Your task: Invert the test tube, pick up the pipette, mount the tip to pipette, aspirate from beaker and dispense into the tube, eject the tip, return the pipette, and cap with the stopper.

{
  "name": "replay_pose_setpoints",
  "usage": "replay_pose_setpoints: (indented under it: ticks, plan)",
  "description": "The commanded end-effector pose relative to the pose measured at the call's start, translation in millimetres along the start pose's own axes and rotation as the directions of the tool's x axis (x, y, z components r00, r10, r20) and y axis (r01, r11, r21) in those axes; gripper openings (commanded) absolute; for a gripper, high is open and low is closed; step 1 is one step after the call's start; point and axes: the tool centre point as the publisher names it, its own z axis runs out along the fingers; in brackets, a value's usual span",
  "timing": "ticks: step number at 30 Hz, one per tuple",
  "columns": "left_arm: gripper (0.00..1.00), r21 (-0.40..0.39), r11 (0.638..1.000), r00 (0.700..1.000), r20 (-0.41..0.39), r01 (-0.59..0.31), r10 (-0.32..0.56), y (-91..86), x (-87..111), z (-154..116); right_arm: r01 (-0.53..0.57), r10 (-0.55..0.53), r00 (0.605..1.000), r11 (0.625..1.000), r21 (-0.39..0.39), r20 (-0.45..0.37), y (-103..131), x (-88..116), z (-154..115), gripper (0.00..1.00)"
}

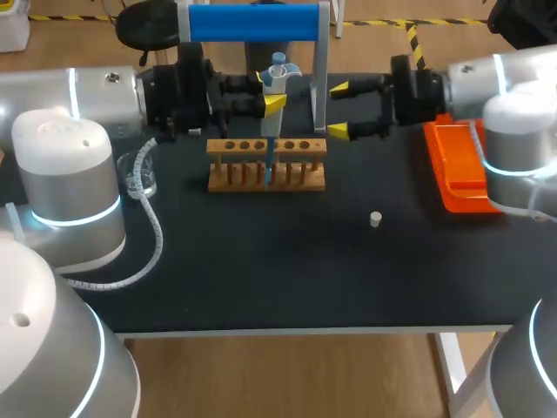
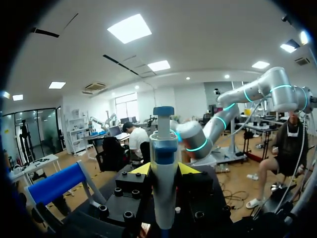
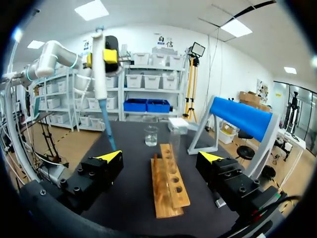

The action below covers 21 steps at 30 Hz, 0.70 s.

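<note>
Gripping the pipette (image 1: 271,139) upright, its tip pointing straight down in the air on the near side of the wooden rack (image 1: 266,167), the left pincer (image 1: 270,91) is clamped on it, while the right pincer (image 1: 339,110), fingers apart and empty, is beside the rack, nearer the stopper (image 1: 375,219) on the bench (image 1: 261,261).

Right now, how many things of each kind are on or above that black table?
Yellow-tipped grippers: 2, left gripper and right gripper
White-and-blue pipette: 1
Wooden tube rack: 1
Clear glass beaker: 1
Small white stopper: 1
Orange plastic box: 1
Blue-barred stand: 1
Clear test tube: 1
Total: 9
</note>
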Motion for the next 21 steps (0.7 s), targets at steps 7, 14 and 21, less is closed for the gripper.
replay_pose_setpoints:
  ticks: [7, 14, 21]
  plan:
    - [0.00, 0.003, 1.000, 1.000, -0.001, -0.001, 0.001, 0.3, 0.0, -0.6, -0.001, -0.001, 1.000, 0.994, -0.108, -0.019, 26.1, 57.1, -41.6, 1.00]
    - [0.00, 0.003, 1.000, 1.000, -0.001, -0.001, 0.001, 0.3, 0.0, -0.6, 0.011, -0.026, 0.997, 0.982, -0.190, -0.073, 42.5, 75.8, -38.4, 1.00]
    - [0.00, 0.003, 1.000, 1.000, -0.001, -0.001, 0.001, 0.3, 0.0, -0.6, -0.004, -0.025, 0.992, 0.972, -0.234, -0.122, 55.8, 88.6, -26.9, 1.00]
